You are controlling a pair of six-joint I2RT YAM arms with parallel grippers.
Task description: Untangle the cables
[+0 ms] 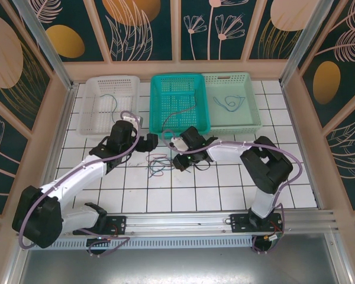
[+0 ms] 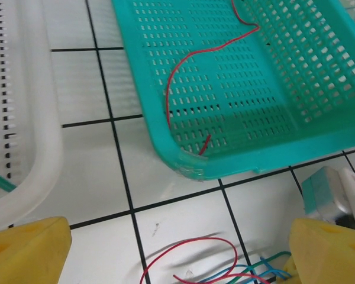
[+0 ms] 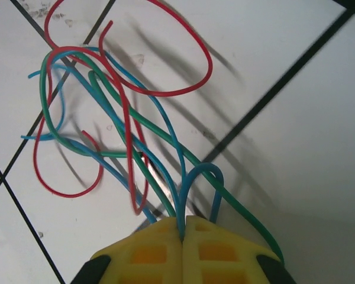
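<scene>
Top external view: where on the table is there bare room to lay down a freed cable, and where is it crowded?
Free: the bare tiles between the cable tangle and the front rail, bordered by the left arm and right arm. Crowded: in front of the teal basket, where the left gripper and right gripper flank the tangle.

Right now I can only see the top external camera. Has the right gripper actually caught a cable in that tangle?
Observer: Yes. In the right wrist view, the right gripper is shut on a blue cable.
Operator: Anything else pinched with it?
Observer: It seems not. A green cable runs past the gripper's side, outside the closed jaws.
Operator: And the left gripper?
Observer: The left gripper is open and holds nothing. A red cable loops on the table below it.
</scene>
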